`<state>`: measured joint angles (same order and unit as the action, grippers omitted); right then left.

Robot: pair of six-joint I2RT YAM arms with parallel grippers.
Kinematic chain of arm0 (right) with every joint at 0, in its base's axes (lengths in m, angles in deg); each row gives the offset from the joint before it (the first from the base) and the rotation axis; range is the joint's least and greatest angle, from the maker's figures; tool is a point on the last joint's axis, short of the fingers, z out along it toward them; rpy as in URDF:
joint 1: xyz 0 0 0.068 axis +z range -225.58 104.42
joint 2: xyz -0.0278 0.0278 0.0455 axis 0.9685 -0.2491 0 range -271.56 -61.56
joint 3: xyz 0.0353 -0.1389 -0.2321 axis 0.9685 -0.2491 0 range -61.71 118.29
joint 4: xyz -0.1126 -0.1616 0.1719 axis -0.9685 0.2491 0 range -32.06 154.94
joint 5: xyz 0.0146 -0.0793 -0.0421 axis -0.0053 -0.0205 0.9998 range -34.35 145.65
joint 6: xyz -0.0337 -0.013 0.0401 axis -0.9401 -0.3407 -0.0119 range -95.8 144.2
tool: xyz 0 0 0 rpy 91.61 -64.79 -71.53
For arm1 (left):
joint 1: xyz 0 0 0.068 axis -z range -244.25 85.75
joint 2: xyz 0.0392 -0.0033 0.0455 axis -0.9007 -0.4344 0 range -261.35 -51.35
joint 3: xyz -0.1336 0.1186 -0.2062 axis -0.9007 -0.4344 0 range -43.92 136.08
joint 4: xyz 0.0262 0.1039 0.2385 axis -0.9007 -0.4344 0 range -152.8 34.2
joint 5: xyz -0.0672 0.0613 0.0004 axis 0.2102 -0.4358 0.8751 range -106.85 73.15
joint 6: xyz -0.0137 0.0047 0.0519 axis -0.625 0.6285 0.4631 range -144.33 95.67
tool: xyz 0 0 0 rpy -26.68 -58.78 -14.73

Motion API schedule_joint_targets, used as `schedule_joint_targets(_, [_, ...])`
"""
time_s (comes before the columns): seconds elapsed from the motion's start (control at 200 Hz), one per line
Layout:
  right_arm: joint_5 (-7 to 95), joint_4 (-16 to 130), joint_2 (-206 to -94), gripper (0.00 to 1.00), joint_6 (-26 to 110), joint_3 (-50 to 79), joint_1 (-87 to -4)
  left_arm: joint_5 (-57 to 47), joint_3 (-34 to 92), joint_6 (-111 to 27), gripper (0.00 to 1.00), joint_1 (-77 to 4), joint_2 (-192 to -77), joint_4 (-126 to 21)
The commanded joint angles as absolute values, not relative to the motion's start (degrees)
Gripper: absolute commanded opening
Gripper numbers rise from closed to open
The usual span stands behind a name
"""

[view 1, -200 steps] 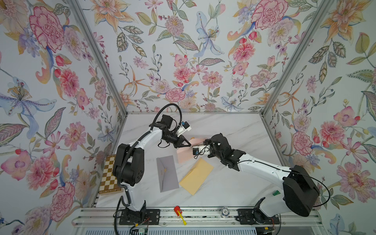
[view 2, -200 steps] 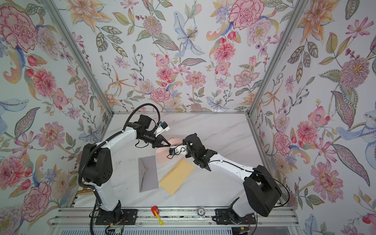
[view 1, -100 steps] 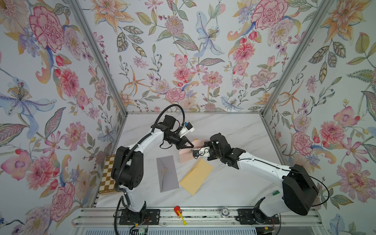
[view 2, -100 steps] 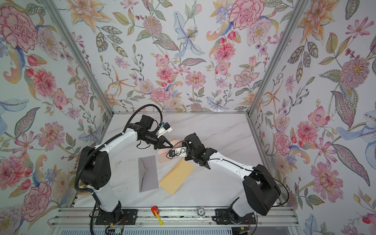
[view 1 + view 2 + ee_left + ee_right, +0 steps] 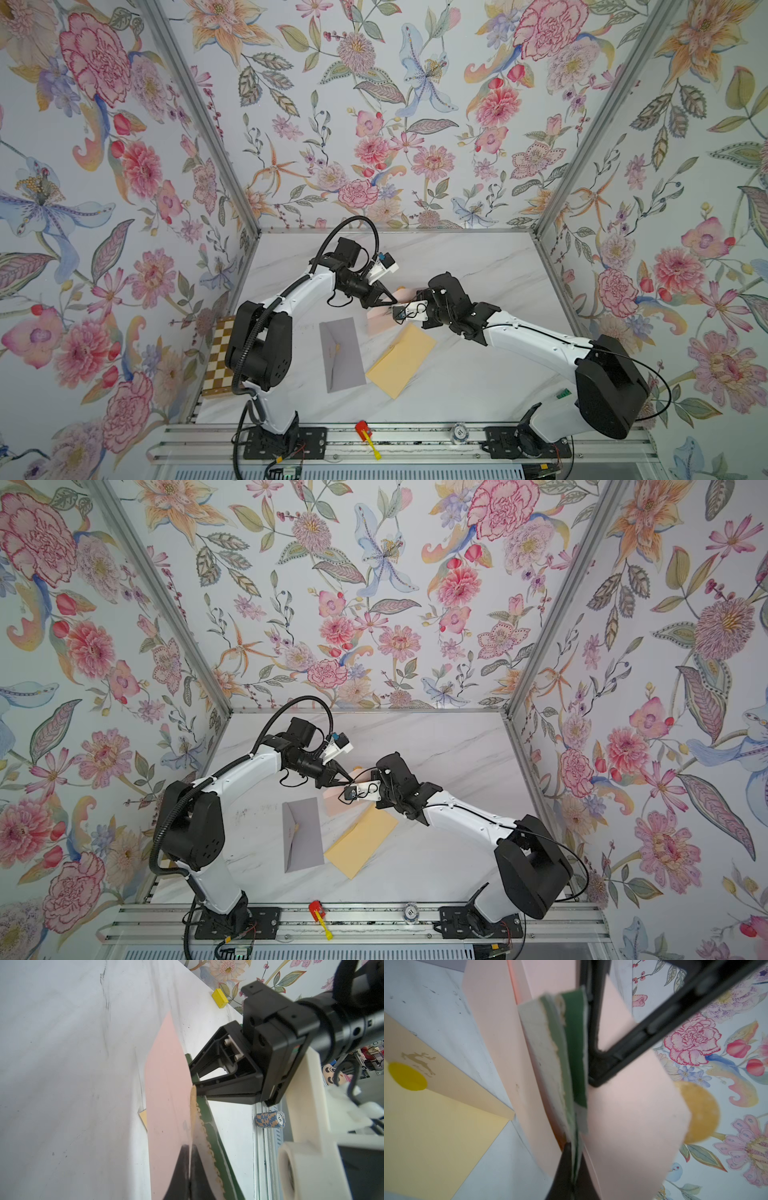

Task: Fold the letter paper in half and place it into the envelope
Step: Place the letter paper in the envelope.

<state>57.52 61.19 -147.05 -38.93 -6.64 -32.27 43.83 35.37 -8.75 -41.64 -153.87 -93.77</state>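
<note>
- Letter paper (image 5: 377, 325): a green-and-white sheet with gold trim, held at the mouth of the pink envelope. The envelope's lower part hangs down to the surface between the two arms.
- Left claw (image 5: 189, 1147) is shut on the envelope's raised edge. Right claw (image 5: 572, 1146) is shut on the folded letter paper close beside it, and the two sets of tips nearly meet.
- In the right wrist view the letter paper is between the two pink sides of the open envelope. It is already folded and is being put into the envelope.
- Yellow envelope (image 5: 401, 359) lies just beside the pink envelope's lower end. Whether its corner touches the pink envelope cannot be told.
- Grey envelope (image 5: 341, 353) lies flat next to the yellow one, on the side nearer the left arm's base. The pink envelope, held open, is the one meant to take the sheet.
- Handling, as a judgement: the sheet is very light, thin and limp. It will sag and swing wherever it is unsupported, and any hard pinch will leave a lasting mark.
- The sheet is also smooth, so it could slip between the tips if it is dragged.
- The best hold is with one claw keeping the envelope open while the other slides the folded paper in.
- Compared with a second ago, the left claw remains clamped on the pink envelope and the right on the folded letter paper.
- The left claw has edged slightly toward the right arm, and the right wrist has drifted a little toward the left arm. The yellow and grey envelopes lie where they were.
</note>
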Motion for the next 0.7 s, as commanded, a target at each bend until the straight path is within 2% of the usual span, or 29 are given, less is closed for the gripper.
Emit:
schedule_joint_targets(0.0, [59.1,62.7,-147.9,0.00,-38.7,-6.5,-32.3,43.6,34.7,-9.2,0.00,-41.0,-151.6,-93.7])
schedule_joint_targets(0.305, [65.9,68.4,-149.3,0.00,-41.8,-4.7,-31.1,43.1,34.0,-10.1,0.00,-40.8,-150.7,-92.8])
schedule_joint_targets(0.691, [64.5,68.7,-152.3,0.00,-40.3,-3.1,-28.7,43.1,33.3,-10.9,0.00,-39.7,-150.7,-91.7])
